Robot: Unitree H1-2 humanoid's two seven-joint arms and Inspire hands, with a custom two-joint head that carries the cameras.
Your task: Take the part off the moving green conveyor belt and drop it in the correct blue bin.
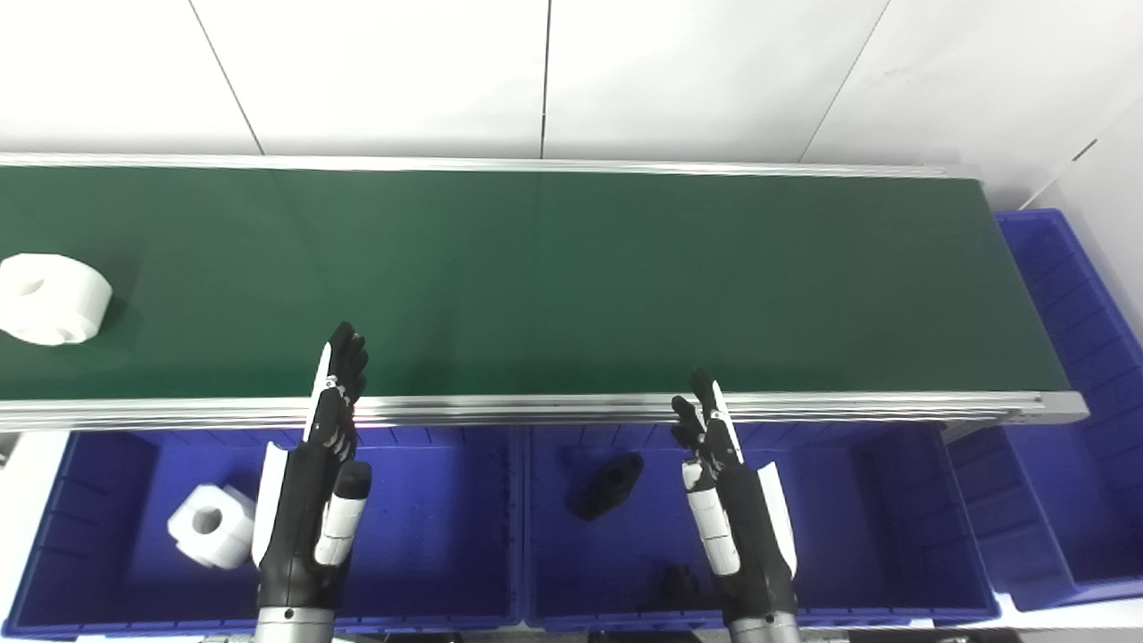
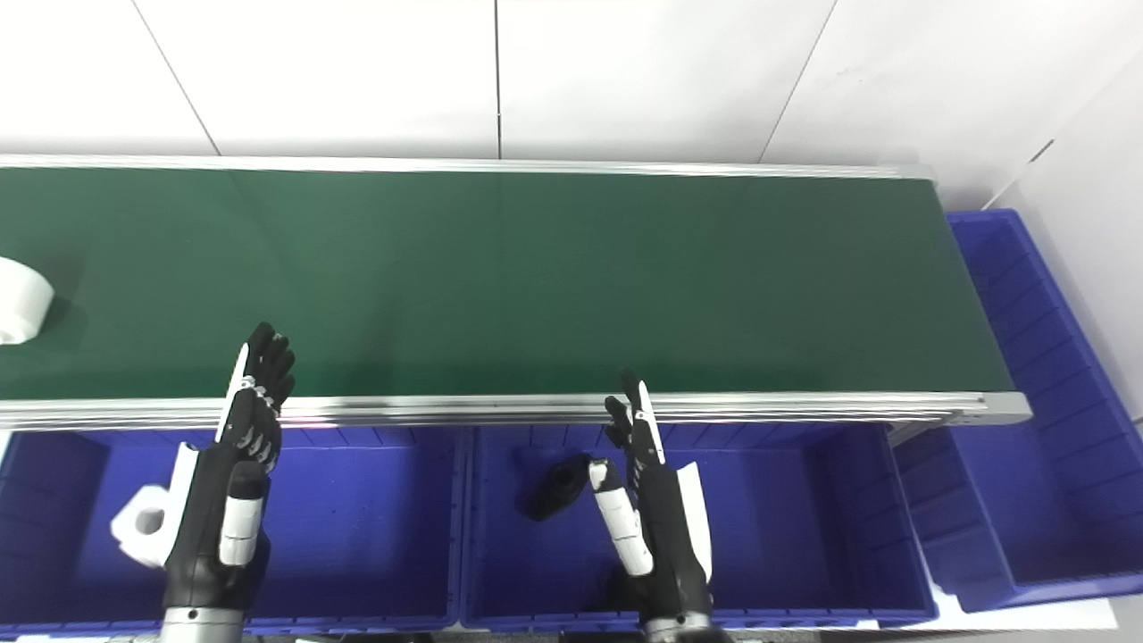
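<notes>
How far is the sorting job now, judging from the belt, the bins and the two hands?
Done: one white part lies in the left blue bin, and a black part lies in the middle blue bin. In hand: nothing; the left hand and right hand are both open over the bins. Left: another white part sits on the green belt, at its left end, unpicked.

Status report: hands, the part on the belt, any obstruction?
Left hand and right hand open, empty, over the bins. White part at the belt's far left. Nothing between hand and part.

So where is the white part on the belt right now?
The white part sits at the far left end of the green conveyor belt, left of and beyond the left robot hand.
</notes>
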